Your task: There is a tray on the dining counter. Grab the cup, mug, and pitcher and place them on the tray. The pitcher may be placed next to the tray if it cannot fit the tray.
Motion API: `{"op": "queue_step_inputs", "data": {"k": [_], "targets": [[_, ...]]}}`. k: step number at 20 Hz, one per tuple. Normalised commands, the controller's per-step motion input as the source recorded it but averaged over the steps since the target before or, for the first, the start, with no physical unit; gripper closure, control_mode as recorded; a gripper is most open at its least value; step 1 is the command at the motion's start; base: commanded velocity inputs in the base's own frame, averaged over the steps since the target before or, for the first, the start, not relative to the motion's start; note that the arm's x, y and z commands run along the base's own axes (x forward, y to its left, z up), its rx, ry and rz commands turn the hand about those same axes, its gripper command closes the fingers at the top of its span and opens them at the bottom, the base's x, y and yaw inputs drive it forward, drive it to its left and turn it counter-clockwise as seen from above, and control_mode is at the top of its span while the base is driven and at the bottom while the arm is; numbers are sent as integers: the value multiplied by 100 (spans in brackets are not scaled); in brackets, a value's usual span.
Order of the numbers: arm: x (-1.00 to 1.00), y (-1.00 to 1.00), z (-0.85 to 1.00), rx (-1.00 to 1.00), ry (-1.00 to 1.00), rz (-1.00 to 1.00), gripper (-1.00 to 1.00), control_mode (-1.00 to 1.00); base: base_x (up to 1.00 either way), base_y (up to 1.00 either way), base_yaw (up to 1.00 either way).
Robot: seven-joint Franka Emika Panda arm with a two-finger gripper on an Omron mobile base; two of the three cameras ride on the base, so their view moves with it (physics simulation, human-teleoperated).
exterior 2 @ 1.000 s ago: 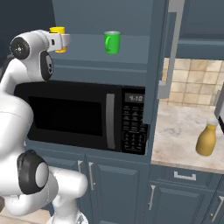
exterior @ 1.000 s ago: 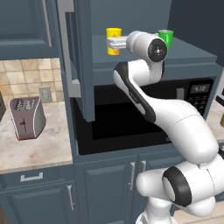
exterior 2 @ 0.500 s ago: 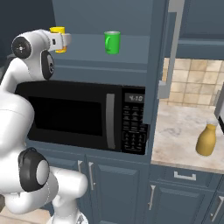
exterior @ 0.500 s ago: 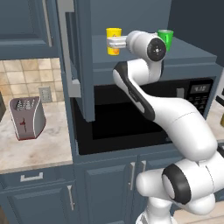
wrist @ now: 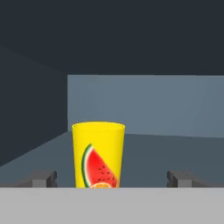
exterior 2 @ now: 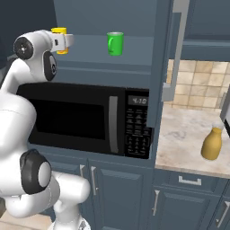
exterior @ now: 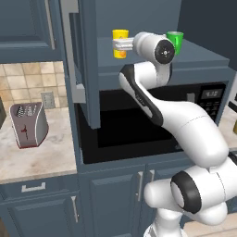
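The cup, a yellow tumbler with a watermelon picture, stands upright on the shelf above the microwave. My gripper is open, with one fingertip on each side of the cup and clear gaps between them. From the base cameras the cup sits at the shelf's left end with the gripper level with it. The green mug stands further right on the same shelf. The amber pitcher stands on the marbled counter to the right. The tray and the dining counter are out of view.
A black microwave sits under the shelf. The open cabinet doors flank the shelf. A grey toaster stands on the left counter. Dark blue drawers and cabinets run below.
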Motion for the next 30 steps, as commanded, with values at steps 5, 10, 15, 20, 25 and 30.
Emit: {"op": "queue_step_inputs", "data": {"k": [5,10,15,20,25,30], "targets": [[9,0,0,0,0,0,-100,-100,0,0,0],[4,2,0,0,0,-1,-100,-100,0,0,0],[2,6,0,0,0,-2,-100,-100,0,0,0],[0,1,0,0,0,0,-100,-100,0,0,0],[0,1,-2,0,0,0,-100,-100,0,0,0],[4,0,0,0,0,0,-100,-100,0,0,0]]}}
